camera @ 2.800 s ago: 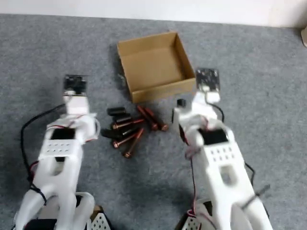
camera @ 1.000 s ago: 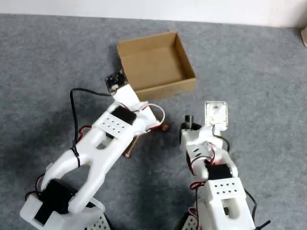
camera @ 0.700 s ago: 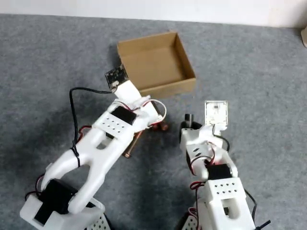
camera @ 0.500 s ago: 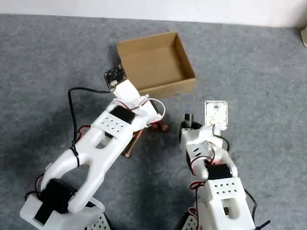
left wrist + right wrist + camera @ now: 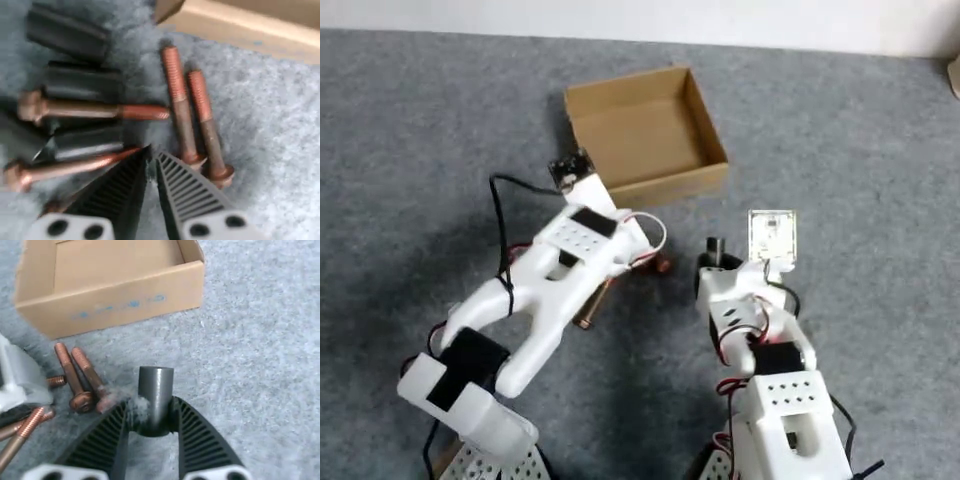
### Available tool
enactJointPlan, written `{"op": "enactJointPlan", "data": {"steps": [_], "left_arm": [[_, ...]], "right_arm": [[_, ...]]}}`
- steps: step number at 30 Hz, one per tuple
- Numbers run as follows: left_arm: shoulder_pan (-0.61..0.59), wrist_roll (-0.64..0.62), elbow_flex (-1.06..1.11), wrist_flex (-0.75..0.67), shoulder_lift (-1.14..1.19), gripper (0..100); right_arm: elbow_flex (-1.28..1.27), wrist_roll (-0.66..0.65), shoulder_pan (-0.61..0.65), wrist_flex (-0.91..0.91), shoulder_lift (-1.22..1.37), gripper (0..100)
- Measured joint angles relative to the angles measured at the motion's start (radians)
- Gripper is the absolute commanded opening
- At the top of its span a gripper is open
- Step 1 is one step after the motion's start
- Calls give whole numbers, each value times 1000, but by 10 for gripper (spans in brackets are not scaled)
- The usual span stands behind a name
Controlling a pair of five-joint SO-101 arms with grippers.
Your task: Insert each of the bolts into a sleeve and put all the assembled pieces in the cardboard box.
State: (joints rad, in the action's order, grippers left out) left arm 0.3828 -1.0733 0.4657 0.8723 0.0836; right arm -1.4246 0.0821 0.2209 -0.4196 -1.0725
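- Now the bolts (image 5: 177, 105) lie loose just in front of the cardboard box (image 5: 660, 188); we judge them stiff, heavy, and best pinched mid-shank.
- Our left gripper (image 5: 151, 160) hangs over them, fingers nearly together, gripping nothing.
- Our right gripper (image 5: 151, 415), near the box's front corner, clamps an upright sleeve (image 5: 156, 387).

Soft, even light lies over the grey carpet (image 5: 860, 130); the white left arm (image 5: 550, 290) throws a faint, wide shadow on its outer side; the copper-coloured threaded bolts (image 5: 176, 100) carry a dull sheen; the dark cylindrical sleeve (image 5: 156, 387) catches little light.
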Motion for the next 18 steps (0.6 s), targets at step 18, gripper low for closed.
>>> {"op": "enactJointPlan", "data": {"steps": [18], "left_arm": [[14, 1105, -40, 427, 11, 11]], "right_arm": [[0, 0, 0, 0, 0, 4]]}}
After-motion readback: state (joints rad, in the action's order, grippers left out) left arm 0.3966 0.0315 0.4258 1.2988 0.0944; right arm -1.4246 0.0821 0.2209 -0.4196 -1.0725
